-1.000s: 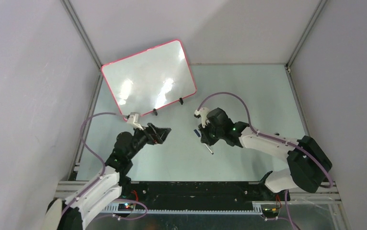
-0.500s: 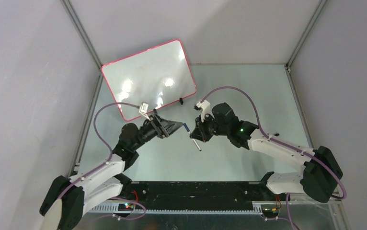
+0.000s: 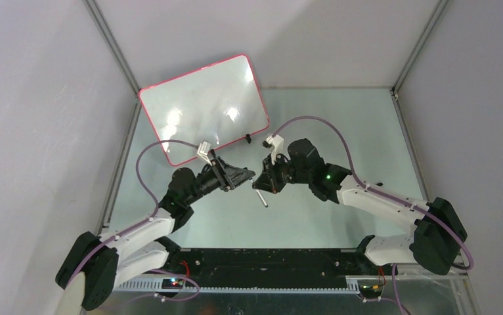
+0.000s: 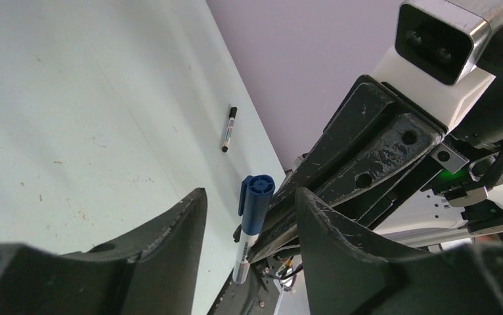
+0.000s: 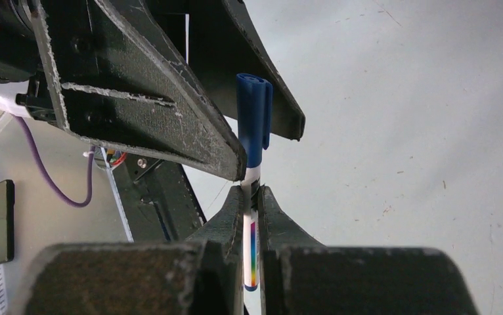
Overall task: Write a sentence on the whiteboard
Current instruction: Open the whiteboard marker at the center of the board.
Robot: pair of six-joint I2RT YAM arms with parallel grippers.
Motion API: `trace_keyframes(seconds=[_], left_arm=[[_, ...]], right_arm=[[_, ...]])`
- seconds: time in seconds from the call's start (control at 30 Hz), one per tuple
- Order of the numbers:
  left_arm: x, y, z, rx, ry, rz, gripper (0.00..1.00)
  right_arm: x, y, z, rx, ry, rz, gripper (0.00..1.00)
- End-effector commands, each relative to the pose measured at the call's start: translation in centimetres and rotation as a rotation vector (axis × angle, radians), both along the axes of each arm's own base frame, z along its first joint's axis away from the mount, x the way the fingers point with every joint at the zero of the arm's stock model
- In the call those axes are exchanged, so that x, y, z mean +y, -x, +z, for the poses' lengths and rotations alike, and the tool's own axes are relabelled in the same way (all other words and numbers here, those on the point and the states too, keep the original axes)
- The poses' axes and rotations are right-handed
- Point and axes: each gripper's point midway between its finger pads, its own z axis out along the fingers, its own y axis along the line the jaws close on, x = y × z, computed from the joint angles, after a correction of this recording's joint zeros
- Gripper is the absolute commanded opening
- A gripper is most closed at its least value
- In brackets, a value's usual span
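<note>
The whiteboard (image 3: 203, 108), white with a red rim, leans tilted at the back left. Its face shows only glare, and no sentence is on it yet. My right gripper (image 3: 264, 186) (image 5: 251, 197) is shut on the white barrel of a marker (image 5: 251, 243) above the table's middle. The marker's blue cap (image 4: 257, 203) (image 5: 254, 128) points toward the left arm. My left gripper (image 3: 249, 178) (image 4: 249, 220) is open, one jaw on each side of the cap with a gap on both sides.
A second small black pen (image 4: 228, 129) lies on the pale green table (image 3: 341, 125) near the right arm. Grey walls close in the left, right and back sides. Purple cables loop over both arms.
My left arm has swung right to the marker, and its jaws have narrowed around the blue cap. The right arm has carried the marker a little left, toward the left gripper.
</note>
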Motion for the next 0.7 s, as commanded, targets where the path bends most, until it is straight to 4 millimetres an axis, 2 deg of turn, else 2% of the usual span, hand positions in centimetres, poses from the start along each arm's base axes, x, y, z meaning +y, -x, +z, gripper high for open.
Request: trace_keyframes(seconds=[0.0,0.07,0.43,0.67], left_arm=[[-0.49,0.29,2.97,-0.079,0.053,-0.025,0.55],[-0.48,0.30,3.01,-0.081,0.053,-0.024,0.51],[-0.05,0.35,3.42,-0.106,0.041,-0.002,0.43],[-0.05,0.37,3.25,-0.105,0.035,-0.003,0.29]], right_arm=[[1.38,-0.21,2.65,-0.031,-0.070,0.021,0.00],[1.45,-0.13,2.61,-0.028,-0.071,0.026,0.00],[1.26,0.17,2.08,-0.012,-0.051,0.029,0.00],[1.28,0.23,2.36,-0.015,-0.059,0.031,0.00]])
